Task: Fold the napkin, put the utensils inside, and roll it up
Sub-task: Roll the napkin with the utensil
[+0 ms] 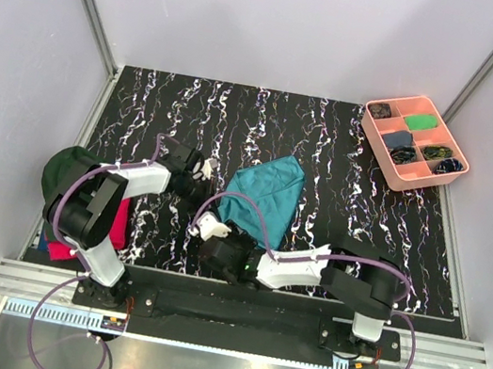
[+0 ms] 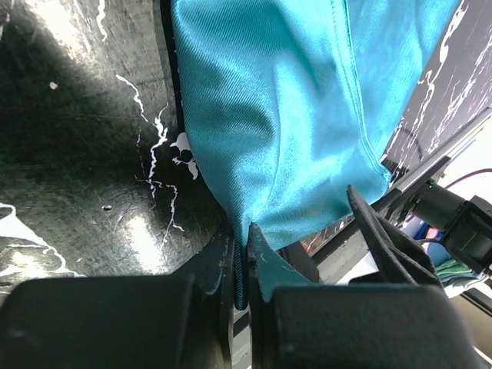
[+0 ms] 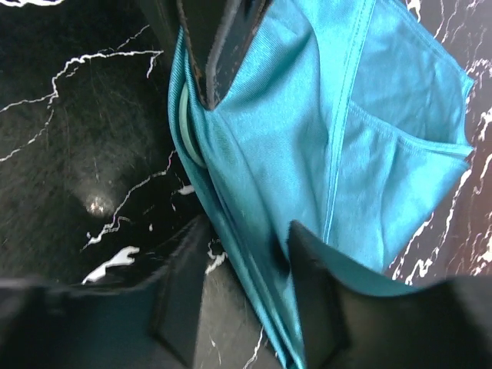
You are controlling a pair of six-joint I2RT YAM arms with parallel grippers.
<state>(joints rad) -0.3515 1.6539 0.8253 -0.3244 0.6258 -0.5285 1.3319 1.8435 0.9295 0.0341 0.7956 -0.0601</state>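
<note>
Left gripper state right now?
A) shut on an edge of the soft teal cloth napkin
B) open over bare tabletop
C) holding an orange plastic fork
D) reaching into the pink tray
A: in the left wrist view, the left gripper has its two black fingers pressed together on an edge of the soft teal cloth napkin, and the cloth spreads out from that pinch.

the napkin lies mid-table, with the left gripper at its left edge and the right gripper at its near left corner. a tray sits at the far right corner. a cap and a cloth lie at the table's left edge, beside the left arm.
</note>
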